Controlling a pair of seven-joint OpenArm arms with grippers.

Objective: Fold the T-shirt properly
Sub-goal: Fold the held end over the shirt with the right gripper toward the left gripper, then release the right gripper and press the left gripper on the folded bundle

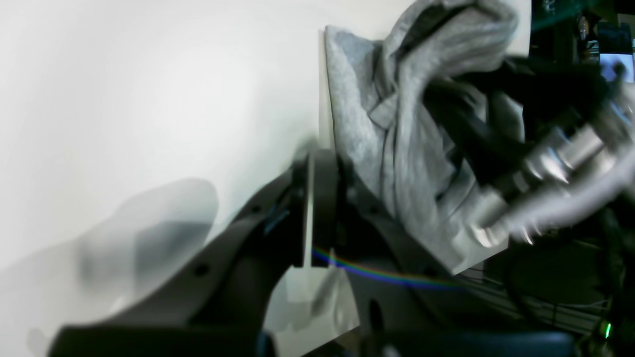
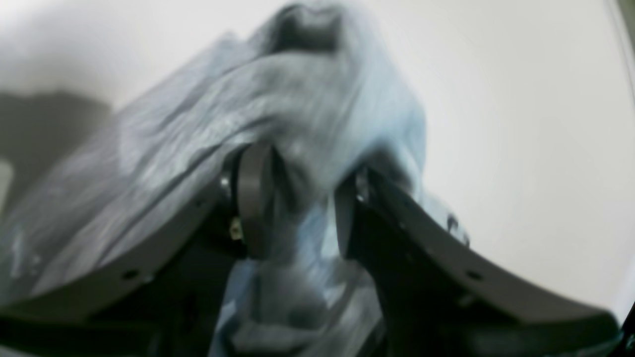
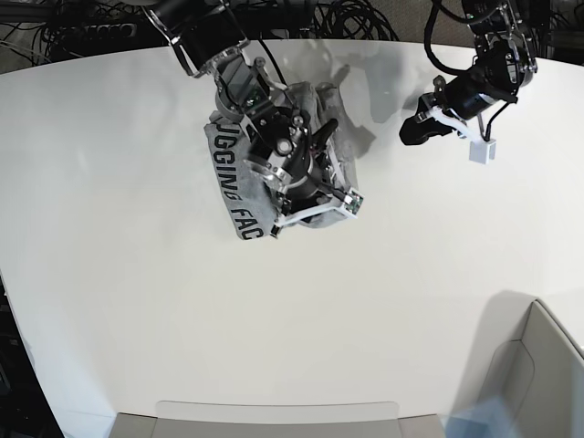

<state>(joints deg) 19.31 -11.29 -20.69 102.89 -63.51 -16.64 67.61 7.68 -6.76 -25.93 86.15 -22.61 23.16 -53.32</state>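
The heather-grey T-shirt lies bunched at the back left of the white table, and black capital lettering shows along its left edge. My right arm reaches down onto the heap. In the blurred right wrist view my right gripper stands part open, with folds of the T-shirt between and over its fingers. My left gripper hovers at the back right, well apart from the cloth. Its fingers are shut on nothing. The left wrist view shows that gripper with the T-shirt and the right arm beyond it.
A grey box stands at the front right corner, and a flat grey tray rim runs along the front edge. Black cables pile up behind the table. A small white block hangs from the left arm.
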